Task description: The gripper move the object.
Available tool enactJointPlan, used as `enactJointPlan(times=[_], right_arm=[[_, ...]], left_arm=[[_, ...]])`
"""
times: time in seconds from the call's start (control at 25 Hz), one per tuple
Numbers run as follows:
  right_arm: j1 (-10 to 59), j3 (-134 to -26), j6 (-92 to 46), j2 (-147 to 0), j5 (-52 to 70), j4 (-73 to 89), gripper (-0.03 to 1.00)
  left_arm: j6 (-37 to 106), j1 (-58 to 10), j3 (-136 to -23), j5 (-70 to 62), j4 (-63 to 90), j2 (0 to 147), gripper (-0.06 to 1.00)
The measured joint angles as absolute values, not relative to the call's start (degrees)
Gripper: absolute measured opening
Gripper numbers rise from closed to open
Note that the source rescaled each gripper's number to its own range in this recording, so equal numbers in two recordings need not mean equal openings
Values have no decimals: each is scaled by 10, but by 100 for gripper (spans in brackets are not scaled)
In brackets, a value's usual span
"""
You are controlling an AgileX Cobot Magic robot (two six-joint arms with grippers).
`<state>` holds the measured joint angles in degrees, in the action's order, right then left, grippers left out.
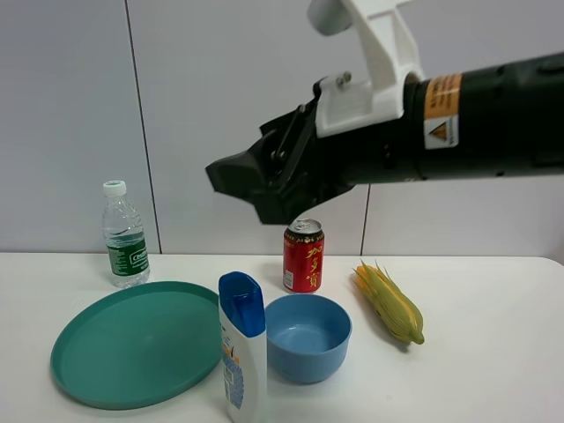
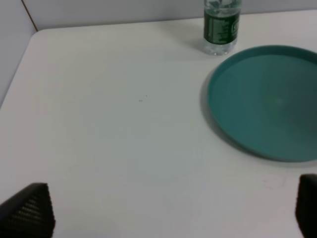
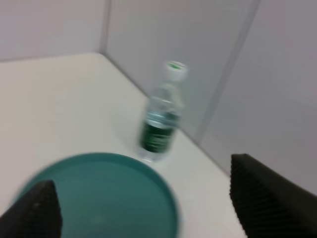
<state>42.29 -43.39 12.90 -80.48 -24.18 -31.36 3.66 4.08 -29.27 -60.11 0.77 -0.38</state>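
The object, a white shampoo bottle [image 1: 242,357] with a blue flip cap, stands upright at the table's front, between the teal plate [image 1: 132,344] and the blue bowl [image 1: 308,339]. Neither wrist view shows it. My right gripper [image 1: 236,181], a black claw on a thick dark arm with a white bracket, hangs high above the table and points left, well above the bottle. In the right wrist view its fingers stand wide apart with nothing between them [image 3: 148,210]. My left gripper [image 2: 168,215] is open and empty over bare table to the left of the plate.
A clear green-labelled water bottle [image 1: 123,233] stands behind the plate, also in the left wrist view [image 2: 221,25] and the right wrist view [image 3: 161,119]. A red can [image 1: 303,256] stands behind the bowl. A corn cob [image 1: 389,302] lies to the right.
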Motion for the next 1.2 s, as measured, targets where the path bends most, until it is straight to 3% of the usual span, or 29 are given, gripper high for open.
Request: enactJointPlan(times=[0.24, 0.56, 0.72, 0.84, 1.2], right_arm=[[423, -476, 45, -685, 14, -225, 59], [423, -482, -69, -556, 207, -88, 59], [417, -464, -64, -499, 260, -84, 74], [371, -427, -46, -456, 273, -79, 83], [189, -348, 36, -318, 387, -66, 85]], left_arm=[[37, 41, -293, -601, 8, -4, 100], [37, 41, -293, -601, 8, -4, 100], [37, 41, -293, -601, 8, -4, 100], [37, 41, -293, -601, 8, -4, 100], [37, 41, -293, -601, 8, -4, 100]])
